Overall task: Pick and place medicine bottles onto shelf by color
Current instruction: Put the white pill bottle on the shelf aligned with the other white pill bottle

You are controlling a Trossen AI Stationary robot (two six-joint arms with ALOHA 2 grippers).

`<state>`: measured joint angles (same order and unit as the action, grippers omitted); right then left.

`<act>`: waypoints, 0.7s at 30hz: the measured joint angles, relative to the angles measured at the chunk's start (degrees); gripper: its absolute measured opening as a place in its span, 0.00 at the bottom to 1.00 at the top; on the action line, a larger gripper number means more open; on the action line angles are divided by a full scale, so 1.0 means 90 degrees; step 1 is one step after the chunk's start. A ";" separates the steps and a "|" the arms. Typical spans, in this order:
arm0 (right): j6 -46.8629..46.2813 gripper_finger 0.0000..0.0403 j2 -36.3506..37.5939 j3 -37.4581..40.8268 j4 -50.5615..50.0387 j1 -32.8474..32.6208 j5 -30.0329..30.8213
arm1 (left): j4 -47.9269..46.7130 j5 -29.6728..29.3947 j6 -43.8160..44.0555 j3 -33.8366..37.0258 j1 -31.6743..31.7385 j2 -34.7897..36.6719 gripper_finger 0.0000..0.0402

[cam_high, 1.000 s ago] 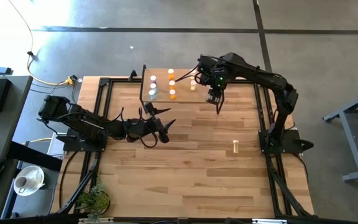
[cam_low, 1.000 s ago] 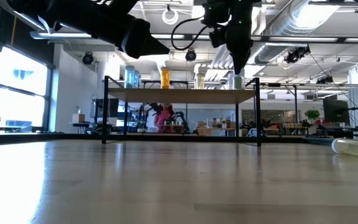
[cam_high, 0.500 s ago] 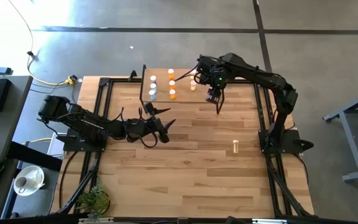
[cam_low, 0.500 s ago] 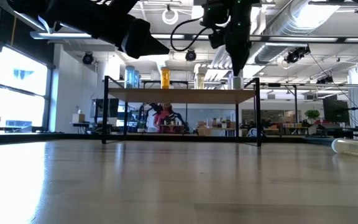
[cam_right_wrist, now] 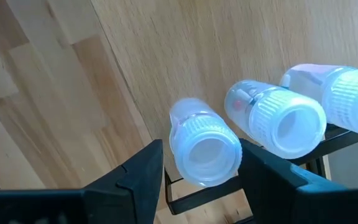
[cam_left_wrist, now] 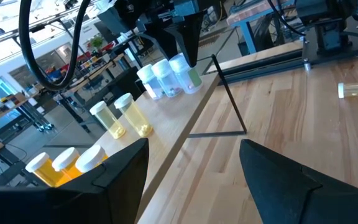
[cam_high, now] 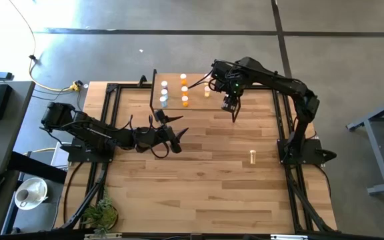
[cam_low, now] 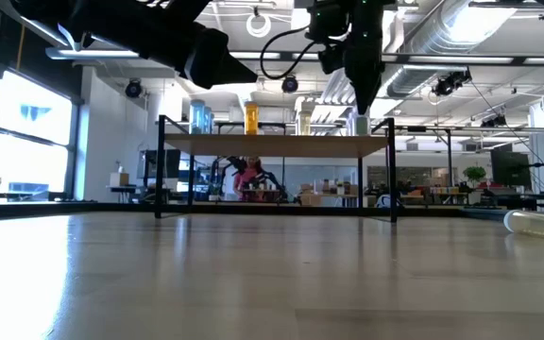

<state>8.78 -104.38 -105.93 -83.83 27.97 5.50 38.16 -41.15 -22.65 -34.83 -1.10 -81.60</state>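
The shelf stands at the table's far side, and medicine bottles stand upright on it in groups: pale blue, orange, yellow. Three pinkish-white bottles stand at its right corner. My right gripper points straight down over that corner, open, one finger on each side of the nearest pinkish-white bottle, without touching it. That bottle stands on the shelf top on its base. My left gripper waits open above the table's left middle, facing the shelf.
One yellow bottle lies on its side on the tabletop, toward the right near my right arm's base. The shelf's thin black legs stand below its right corner. Bare wood lies between the shelf and the table's near edge.
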 joint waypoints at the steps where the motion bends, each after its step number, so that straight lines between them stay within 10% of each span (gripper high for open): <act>1: -0.0022 0.47 0.0000 0.0000 -0.0009 0.0000 0.0000 | -0.0006 0.0000 0.0000 0.0000 -0.0002 -0.0001 0.60; 21: -0.0121 0.47 0.0215 -0.0007 -0.0133 -0.0067 0.0046 | -0.0085 -0.0067 0.0000 0.0002 0.0000 -0.0002 0.60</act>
<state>7.69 -102.45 -106.00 -85.02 27.37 5.91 37.39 -41.75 -22.65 -34.81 -1.10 -81.62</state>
